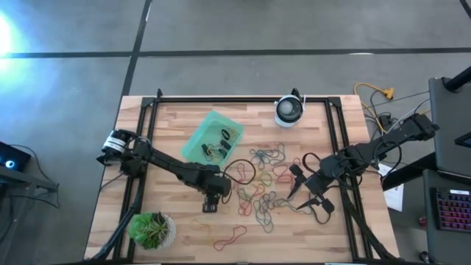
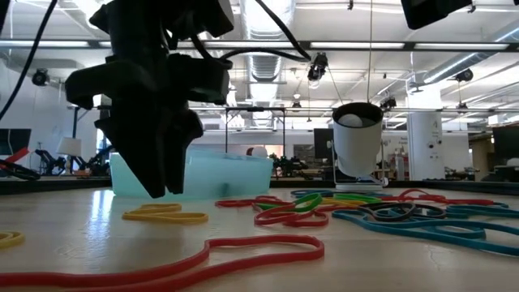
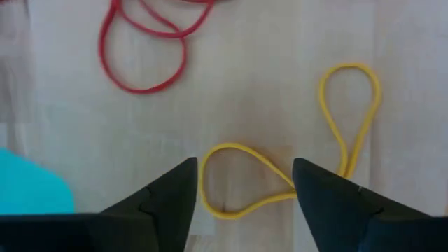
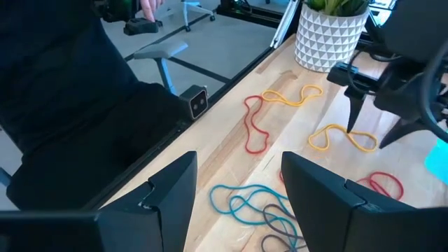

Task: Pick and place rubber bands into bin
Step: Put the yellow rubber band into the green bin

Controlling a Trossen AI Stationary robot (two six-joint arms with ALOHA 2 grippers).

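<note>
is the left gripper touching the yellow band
Cannot tell. Left wrist view: left gripper open, fingers straddling the yellow band; contact or gap unclear.

The scene is being lit brightly by ceiling lamps (image 2: 268, 61); glare is being thrown on the floor (image 1: 11, 33), and near rubber bands (image 2: 243, 251) are being blurred.

Both arms are dark, matte black, built of jointed segments with bulky housings. The left arm (image 1: 165, 165) carries a black-and-white cylindrical base unit near the table edge. The right arm (image 1: 368, 153) trails looped black cables. Each gripper has two black wedge-shaped fingers (image 3: 164, 203) that taper to points.
</note>
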